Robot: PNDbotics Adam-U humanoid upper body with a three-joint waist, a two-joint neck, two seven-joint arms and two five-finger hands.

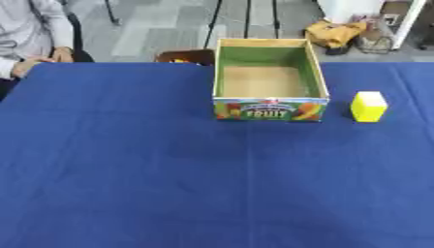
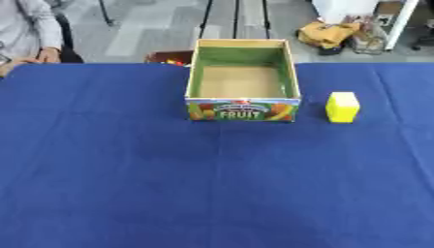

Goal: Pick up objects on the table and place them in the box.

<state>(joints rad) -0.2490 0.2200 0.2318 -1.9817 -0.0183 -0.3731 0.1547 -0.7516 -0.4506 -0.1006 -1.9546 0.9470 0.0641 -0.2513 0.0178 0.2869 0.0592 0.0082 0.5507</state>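
Yellow block (image 1: 369, 106) stands on the blue tablecloth (image 1: 169, 184) just to the right of the box (image 1: 270, 109), near it but not touching. It is a small, bright, boxy shape with a lighter top face and slightly darker sides, sitting upright about level with the box's front wall.

That box is an open cardboard carton with green inner walls and a plain brown floor, and nothing can be seen inside it. Its front panel carries a colourful printed label with pictures of fruit and the word FRUIT in white letters. It sits toward the far middle of the table, its back wall close to the table's far edge.

Neither robot hand shows in either view, so whether they are open or closed cannot be told.

The cloth covers the whole table, smooth apart from a few faint creases. Beyond the far edge lies a grey tiled floor. A yellow bag (image 1: 333, 32) rests on that floor at the upper right. A dark brown thing (image 1: 185, 55) pokes up just behind the table, left of the box.
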